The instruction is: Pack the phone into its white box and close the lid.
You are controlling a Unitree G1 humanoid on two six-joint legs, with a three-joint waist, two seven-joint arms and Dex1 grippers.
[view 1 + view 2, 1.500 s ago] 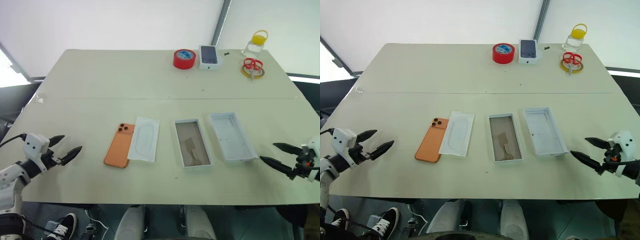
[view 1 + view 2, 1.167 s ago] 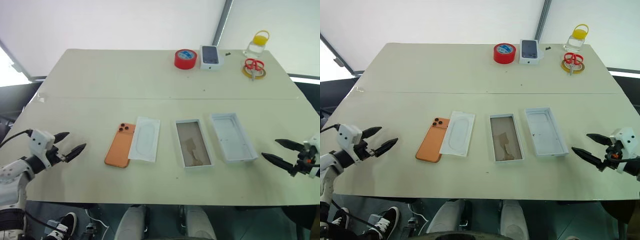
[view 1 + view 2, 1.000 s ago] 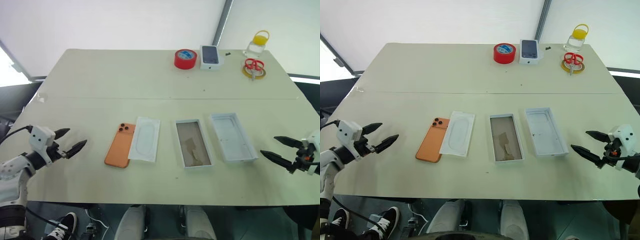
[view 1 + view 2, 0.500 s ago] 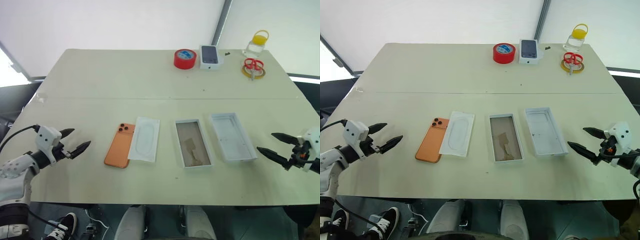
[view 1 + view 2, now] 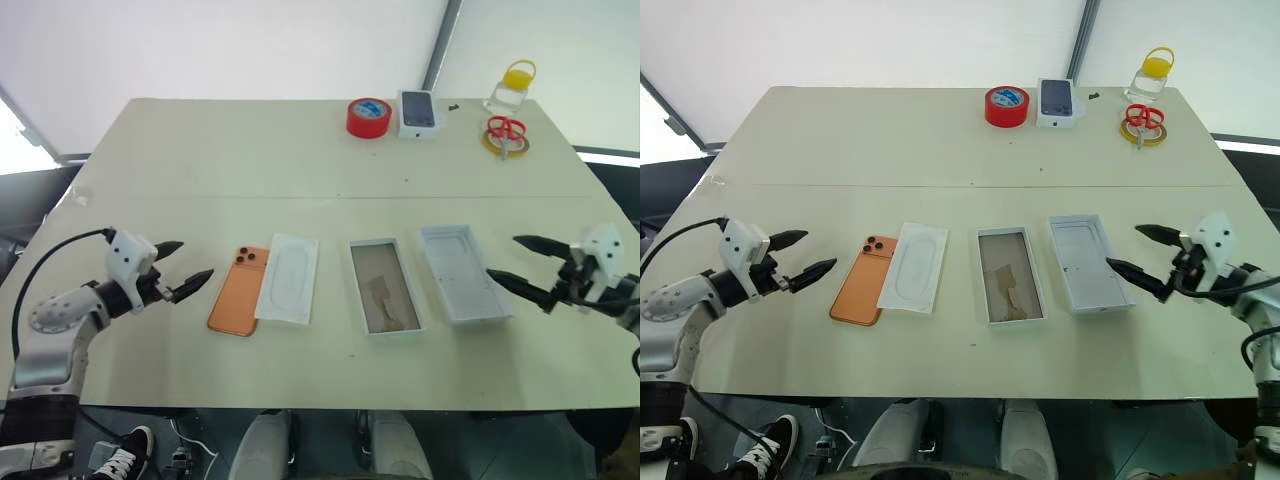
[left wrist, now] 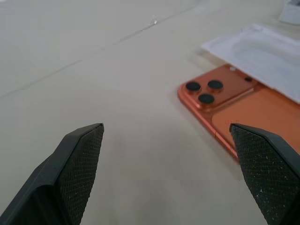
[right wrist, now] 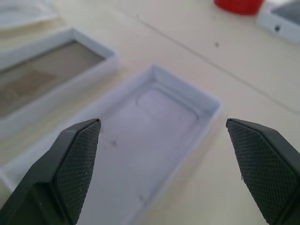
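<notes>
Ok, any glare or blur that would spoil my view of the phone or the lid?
Eye views: even soft light, no glare on the phone or lid. Left wrist view: the phone's lenses are sharp, while the near black fingers are slightly soft. Right wrist view: the lid's far wall is blurred and so is its near part.

No legible text, labels, brands or numbers in any view. The small white carton (image 5: 419,113) at the table's far side carries a printed phone picture, no readable lettering. The phone (image 5: 238,291) back shows no readable mark or logo.
</notes>
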